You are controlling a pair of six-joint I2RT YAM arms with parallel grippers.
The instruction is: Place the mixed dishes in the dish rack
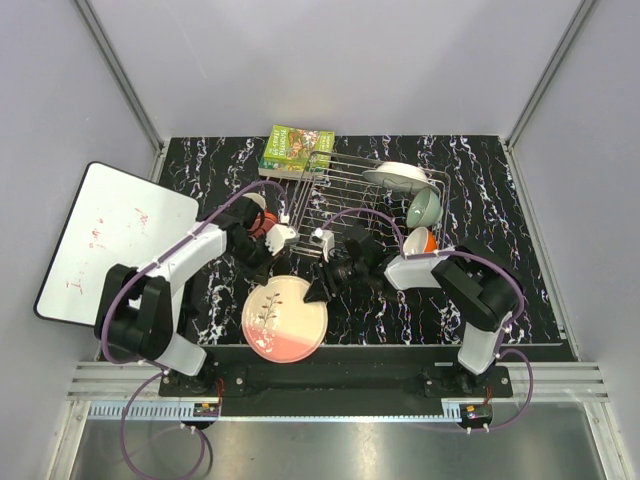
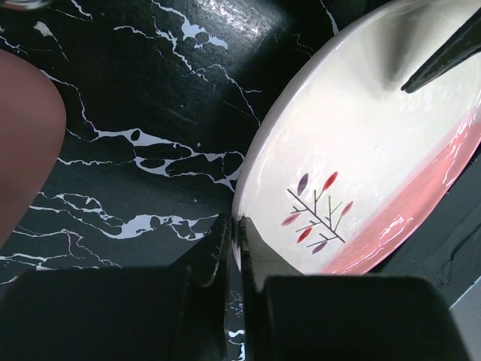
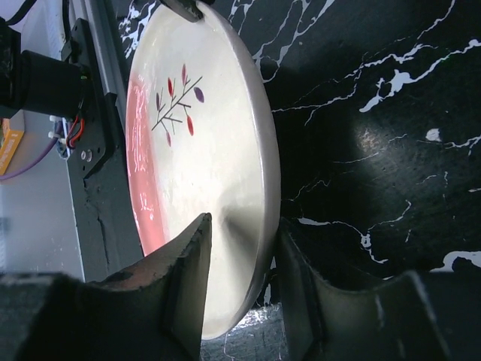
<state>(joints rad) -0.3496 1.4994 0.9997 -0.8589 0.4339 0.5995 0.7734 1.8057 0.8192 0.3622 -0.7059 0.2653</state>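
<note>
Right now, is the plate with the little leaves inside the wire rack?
No, the leafy plate is at the near edge of the table, well outside the dish rack.

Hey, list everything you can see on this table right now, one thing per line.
dish rack: one, silver wire, far middle
white plate: one, rack's far right
pale green bowl: one, green, rack's right side
small bowl: one, orange outside, rack's near right
pink-and-cream plate: one, near edge, between arms
salmon-pink cup: one sure, left of rack
green book: one, behind rack
white board: one, red scribbles, far left
left gripper, right gripper: black, left pinching pink-and-cream plate's rim, right closing on it
</note>
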